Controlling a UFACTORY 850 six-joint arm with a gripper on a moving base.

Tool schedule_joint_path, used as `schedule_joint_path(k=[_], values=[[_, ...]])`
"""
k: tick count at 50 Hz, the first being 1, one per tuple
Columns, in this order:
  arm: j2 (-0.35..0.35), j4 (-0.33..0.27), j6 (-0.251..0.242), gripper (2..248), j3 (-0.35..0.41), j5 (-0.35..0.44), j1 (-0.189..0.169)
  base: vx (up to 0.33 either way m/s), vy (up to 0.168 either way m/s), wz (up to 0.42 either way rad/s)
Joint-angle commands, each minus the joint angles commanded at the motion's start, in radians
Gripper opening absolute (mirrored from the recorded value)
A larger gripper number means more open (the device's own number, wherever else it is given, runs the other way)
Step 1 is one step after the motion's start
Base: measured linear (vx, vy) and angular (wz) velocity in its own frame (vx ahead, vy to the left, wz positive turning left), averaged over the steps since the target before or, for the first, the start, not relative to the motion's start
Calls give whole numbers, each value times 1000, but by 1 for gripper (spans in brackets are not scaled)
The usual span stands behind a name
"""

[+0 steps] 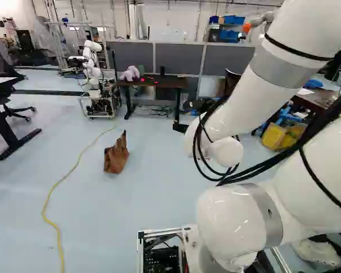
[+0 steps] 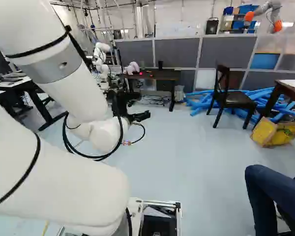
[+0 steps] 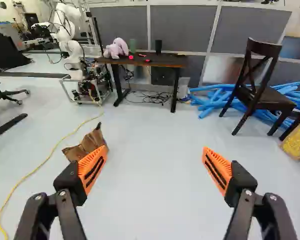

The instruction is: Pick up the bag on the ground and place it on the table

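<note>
My gripper (image 2: 139,117) reaches forward above the floor in the right base view. In the wrist view the gripper (image 3: 154,167) stands wide open with nothing between its fingers. A crumpled brown paper bag (image 1: 116,154) rests on the floor left of the arm in the left base view. The same bag (image 3: 92,141) shows in the wrist view beyond one orange pad, which hides its near part. At the back, a dark-topped table (image 1: 150,83) stands against grey partitions, beyond the bag; the table (image 3: 162,61) holds a purple plush toy and small items.
A yellow cable (image 1: 61,181) runs along the floor beside the bag. Another robot (image 1: 92,68) stands left of the table. A dark chair (image 2: 228,96), blue tubes (image 2: 199,102) and a yellow box (image 2: 276,132) are to the right. A seated person's leg (image 2: 270,189) is near on the right.
</note>
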Motion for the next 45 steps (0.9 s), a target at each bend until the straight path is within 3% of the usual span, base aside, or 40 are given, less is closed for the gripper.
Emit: schedule_joint_path(k=[45], values=[[0,0,0,247,0,0,0,0,0,0]])
